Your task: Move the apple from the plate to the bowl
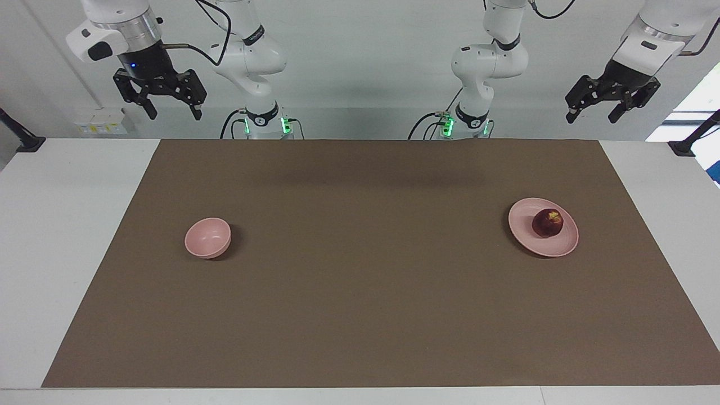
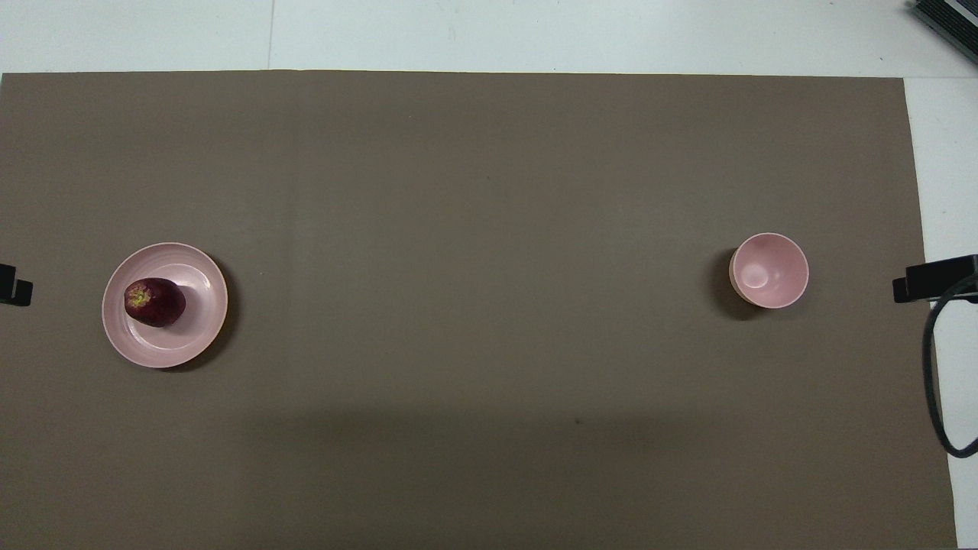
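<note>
The dark red apple (image 1: 548, 223) with a yellowish patch lies on the flat pale pink plate (image 1: 557, 246), toward the left arm's end of the table. It also shows in the overhead view (image 2: 155, 302) on the plate (image 2: 191, 336). The small deep pink bowl (image 1: 208, 238) stands empty toward the right arm's end, also seen in the overhead view (image 2: 769, 270). My left gripper (image 1: 593, 116) hangs open and empty, high above the table's left-arm end. My right gripper (image 1: 172, 109) hangs open and empty, high above the right-arm end. Both arms wait.
A brown mat (image 1: 360, 304) covers most of the white table (image 1: 56, 253). The plate and bowl stand on it, far apart. A black cable (image 2: 936, 382) loops at the right arm's end in the overhead view.
</note>
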`<state>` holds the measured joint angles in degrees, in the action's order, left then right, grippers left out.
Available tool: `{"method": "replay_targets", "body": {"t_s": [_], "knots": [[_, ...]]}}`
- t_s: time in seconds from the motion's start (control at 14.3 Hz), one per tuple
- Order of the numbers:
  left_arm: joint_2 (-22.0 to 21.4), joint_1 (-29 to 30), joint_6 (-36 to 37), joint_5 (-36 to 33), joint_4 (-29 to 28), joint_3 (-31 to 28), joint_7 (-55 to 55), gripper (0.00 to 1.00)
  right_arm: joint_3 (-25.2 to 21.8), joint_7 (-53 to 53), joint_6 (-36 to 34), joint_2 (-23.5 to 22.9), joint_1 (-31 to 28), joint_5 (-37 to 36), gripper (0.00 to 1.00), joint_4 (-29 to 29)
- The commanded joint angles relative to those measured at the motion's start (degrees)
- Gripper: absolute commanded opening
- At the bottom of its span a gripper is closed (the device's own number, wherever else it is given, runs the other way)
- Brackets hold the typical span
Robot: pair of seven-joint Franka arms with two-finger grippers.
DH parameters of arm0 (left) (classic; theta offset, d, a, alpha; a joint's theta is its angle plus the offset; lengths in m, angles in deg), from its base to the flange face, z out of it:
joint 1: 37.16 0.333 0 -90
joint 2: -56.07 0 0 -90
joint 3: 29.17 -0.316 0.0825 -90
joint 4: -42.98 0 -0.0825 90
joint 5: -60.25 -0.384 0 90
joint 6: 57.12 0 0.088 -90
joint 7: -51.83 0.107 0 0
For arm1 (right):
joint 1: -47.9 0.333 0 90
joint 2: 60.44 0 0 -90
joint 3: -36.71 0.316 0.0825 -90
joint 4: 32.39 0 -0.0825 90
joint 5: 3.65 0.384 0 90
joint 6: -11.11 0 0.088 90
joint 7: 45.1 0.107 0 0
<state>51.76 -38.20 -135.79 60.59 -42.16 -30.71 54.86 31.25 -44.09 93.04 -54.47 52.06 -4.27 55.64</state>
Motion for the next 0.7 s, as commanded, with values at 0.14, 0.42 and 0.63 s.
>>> {"method": "replay_targets", "body": {"t_s": [0.14,0.42,0.63], "knots": [[-0.35,0.61,1.06,-0.95,0.15,0.48,-0.92,1.00,0.27,0.83,-0.19,-0.25,-0.38,-0.26,1.00,-0.49],[-0.27,0.16,1.59,-0.95,0.24,0.66,-1.53,1.00,0.28,0.83,-0.19,-0.25,-0.38,-0.26,1.00,-0.49],[-0.88,0.61,1.42,-0.95,-0.64,0.57,-1.36,1.00,0.28,0.83,-0.28,-0.34,-0.38,-0.26,1.00,-0.49]]}}
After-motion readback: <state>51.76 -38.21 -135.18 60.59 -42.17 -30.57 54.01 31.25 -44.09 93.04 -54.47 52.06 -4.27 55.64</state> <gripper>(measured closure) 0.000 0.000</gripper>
